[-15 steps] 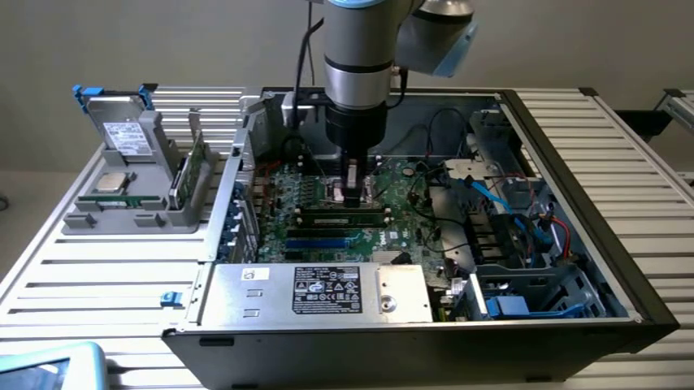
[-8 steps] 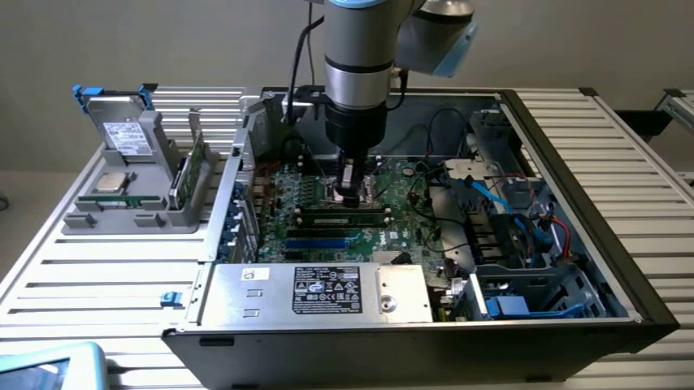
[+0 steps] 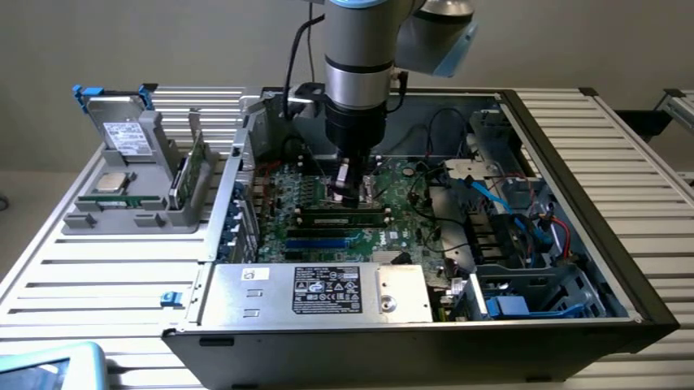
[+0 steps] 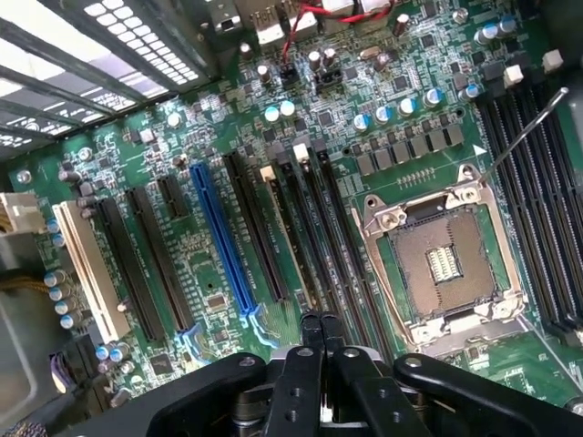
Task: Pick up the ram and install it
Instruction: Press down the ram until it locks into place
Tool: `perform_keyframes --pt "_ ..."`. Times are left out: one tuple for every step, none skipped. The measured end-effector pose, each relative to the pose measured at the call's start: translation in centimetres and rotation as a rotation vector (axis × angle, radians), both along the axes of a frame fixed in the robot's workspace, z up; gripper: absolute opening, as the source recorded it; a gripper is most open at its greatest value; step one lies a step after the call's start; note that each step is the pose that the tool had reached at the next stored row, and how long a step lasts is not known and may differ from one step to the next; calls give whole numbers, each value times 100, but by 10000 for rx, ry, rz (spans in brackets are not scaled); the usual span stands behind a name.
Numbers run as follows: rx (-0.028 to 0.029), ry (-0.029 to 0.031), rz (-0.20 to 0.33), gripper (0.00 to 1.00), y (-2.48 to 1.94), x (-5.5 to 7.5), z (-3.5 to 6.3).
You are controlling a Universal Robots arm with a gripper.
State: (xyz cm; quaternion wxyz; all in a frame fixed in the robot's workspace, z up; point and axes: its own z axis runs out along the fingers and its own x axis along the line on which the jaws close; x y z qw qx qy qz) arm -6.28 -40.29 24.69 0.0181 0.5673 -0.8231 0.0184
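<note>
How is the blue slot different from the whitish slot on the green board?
The blue slot is bright blue; the whitish slot is cream. The blue slot looks slimmer, the whitish slot wider. The blue slot sits between black slots, while the whitish slot is the outermost of the row. Both are long, empty and run side by side on the motherboard.

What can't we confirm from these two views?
- Exterior view: whether the ram is fully seated; its latches are too small.
- Exterior view: whether the hand touches the ram; too small.
- Wrist view: the slot directly under the hand, hidden by it.
- Exterior view: power supply label text, too small.
</note>
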Motion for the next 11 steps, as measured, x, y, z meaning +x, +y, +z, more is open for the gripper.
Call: perform_keyframes --pt "0 0 -154 11 0 0 0" --pt "0 0 -308 11 0 0 0" --pt "0 0 -464 11 0 0 0" --pt "0 0 -628 11 0 0 0" --pt "0 0 -787 11 0 0 0" --pt "0 0 -944 11 0 0 0" --pt "0 0 -1101 11 0 0 0" --pt "0 0 -1258 11 0 0 0" --pt "0 0 -1416 11 0 0 0" --pt "0 0 -1587 11 0 0 0" --pt "0 0 -1745 11 0 0 0"
